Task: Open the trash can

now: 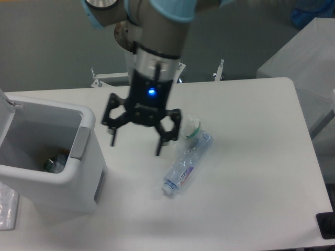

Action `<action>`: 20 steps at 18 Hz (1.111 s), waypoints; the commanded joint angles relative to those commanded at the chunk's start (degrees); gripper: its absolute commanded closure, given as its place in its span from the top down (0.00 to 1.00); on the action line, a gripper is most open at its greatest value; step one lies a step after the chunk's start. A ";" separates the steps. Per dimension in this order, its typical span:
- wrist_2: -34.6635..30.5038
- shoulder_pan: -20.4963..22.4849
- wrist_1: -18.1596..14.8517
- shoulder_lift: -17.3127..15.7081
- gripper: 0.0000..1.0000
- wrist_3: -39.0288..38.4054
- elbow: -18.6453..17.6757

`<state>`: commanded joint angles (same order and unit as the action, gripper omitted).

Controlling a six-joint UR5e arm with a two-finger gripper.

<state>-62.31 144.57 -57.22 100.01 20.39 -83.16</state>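
From my fixed camera, the trash can sits at the left edge of the white tabletop, and it is open: its flat white lid stands tilted up at the far left, only partly in view. I can see straight down into the bin, where some small items lie at the bottom, too dim for me to name. The grey push tab shows on the rim at the can's right side.

My pincer hangs over the tabletop just right of the can, apart from it, between the can and the bottle. Its two black fingers are spread wide with nothing between them, the tips pointing down. A blue light glows on the wrist above the fingers.

A clear plastic bottle with a label lies on its side near the middle of the tabletop, slanting from upper right to lower left. A crumpled piece of clear plastic lies at its upper end, touching it, just beside the pincer's right finger.
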 joint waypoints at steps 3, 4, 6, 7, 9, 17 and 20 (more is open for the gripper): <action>-1.13 1.59 0.18 1.85 1.00 3.50 0.63; -2.71 2.81 0.18 2.55 1.00 5.43 0.19; -5.44 4.31 0.17 3.08 1.00 9.12 -1.04; -5.62 4.49 0.00 3.52 1.00 10.62 -1.04; -5.71 4.49 0.00 5.53 1.00 11.43 -0.08; -10.37 9.68 0.00 12.40 1.00 20.21 0.72; -10.46 9.68 0.00 13.01 1.00 20.83 1.07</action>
<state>-72.77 154.25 -57.22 113.03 41.22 -82.09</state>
